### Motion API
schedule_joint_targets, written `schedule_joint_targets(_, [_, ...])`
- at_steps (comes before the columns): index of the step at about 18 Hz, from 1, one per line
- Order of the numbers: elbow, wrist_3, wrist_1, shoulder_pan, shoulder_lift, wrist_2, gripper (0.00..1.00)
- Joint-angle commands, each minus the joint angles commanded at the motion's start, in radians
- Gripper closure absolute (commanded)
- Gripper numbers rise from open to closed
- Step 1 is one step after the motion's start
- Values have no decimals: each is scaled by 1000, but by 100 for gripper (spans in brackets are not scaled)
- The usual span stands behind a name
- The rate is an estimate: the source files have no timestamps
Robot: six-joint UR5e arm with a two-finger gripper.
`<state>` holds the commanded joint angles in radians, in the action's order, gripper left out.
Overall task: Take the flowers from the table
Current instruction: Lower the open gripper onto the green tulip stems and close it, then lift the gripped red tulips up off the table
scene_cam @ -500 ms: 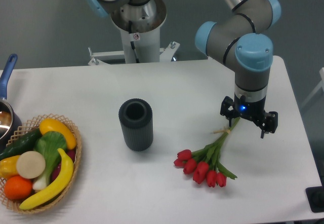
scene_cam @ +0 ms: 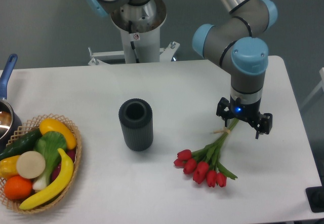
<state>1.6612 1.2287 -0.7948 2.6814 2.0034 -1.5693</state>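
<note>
The flowers (scene_cam: 205, 164), a small bunch of red tulips with green stems tied with pale string, lie on the white table (scene_cam: 177, 82) at the front right. The red heads point to the front left and the stem ends to the back right. My gripper (scene_cam: 242, 122) hangs straight down over the stem ends. Its two dark fingers (scene_cam: 221, 110) stand wide apart on either side of the stems, open and holding nothing. The very ends of the stems are hidden under the gripper body.
A dark ribbed cylindrical vase (scene_cam: 135, 124) stands upright left of the flowers. A wicker basket (scene_cam: 76, 155) of fruit and vegetables sits at the front left edge. A pot with a blue handle (scene_cam: 7, 72) is at the far left. The robot base (scene_cam: 136, 31) is behind the table.
My gripper has shifted slightly to the left over the stem ends. The flowers have not moved.
</note>
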Motion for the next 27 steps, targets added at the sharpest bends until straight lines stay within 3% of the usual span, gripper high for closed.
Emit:
schedule_joint_targets(7, [60, -6, 12, -38, 47, -5, 0])
schedule_joint_targets(14, [58, -6, 12, -58, 104, -6, 0])
schedule_joint_targets(23, [58, 69, 9, -49, 110, -11, 1])
schedule_joint_targets(27, [69, 64, 6, -49, 114, -14, 47])
